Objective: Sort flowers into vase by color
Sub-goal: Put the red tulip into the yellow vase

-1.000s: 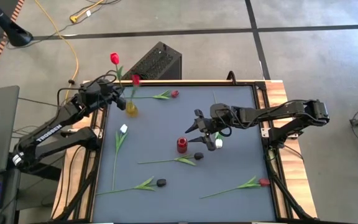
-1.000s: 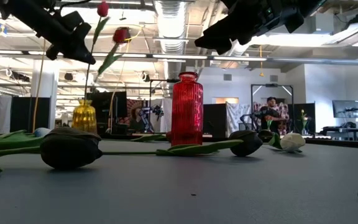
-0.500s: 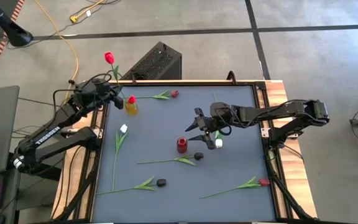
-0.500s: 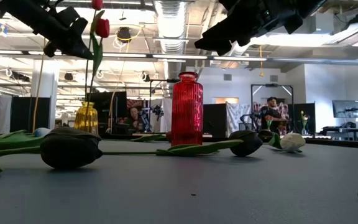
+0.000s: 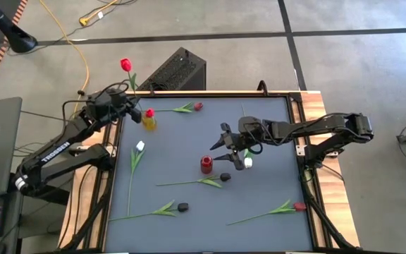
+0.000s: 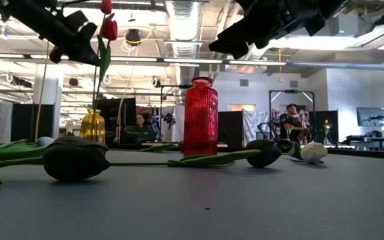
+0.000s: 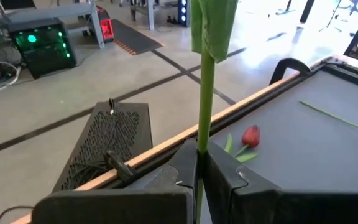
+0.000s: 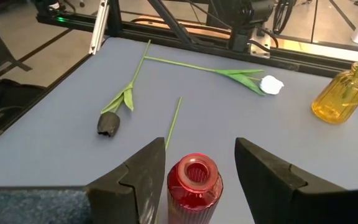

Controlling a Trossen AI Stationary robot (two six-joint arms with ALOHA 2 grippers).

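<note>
My left gripper (image 5: 125, 107) hovers at the table's far left corner beside the yellow vase (image 5: 149, 123), shut on a red tulip whose head (image 5: 125, 65) stands high above it. A second red tulip (image 5: 149, 113) stands in that vase. My right gripper (image 5: 219, 146) hangs open above the red vase (image 5: 206, 164), one finger on either side of its mouth (image 8: 194, 171), touching nothing. Loose tulips lie flat on the table: red (image 5: 197, 106), white (image 5: 140, 147), white (image 5: 248, 162), black (image 5: 225, 177), black (image 5: 182, 207), red (image 5: 299, 207). My left gripper pinches the red tulip's green stem (image 7: 201, 140) between its two fingers, below a leaf (image 7: 214, 25). The fingers lie across the stem, which stands upright. In the low view the stem (image 6: 97, 80) runs down from the gripper (image 6: 85, 50) to the yellow vase's mouth (image 6: 92, 110).
A wooden rim (image 5: 309, 113) frames the grey table top. A black box (image 5: 178, 70) sits on the floor past the far edge, with a yellow cable (image 5: 83, 63) beside it. There is free table top toward the near right. People and equipment show in the room behind.
My left gripper has shifted slightly toward the far left corner. The held tulip and the second red tulip have swung from leaning to upright, and the second head now sits right over the yellow vase. My right arm has kept still.
</note>
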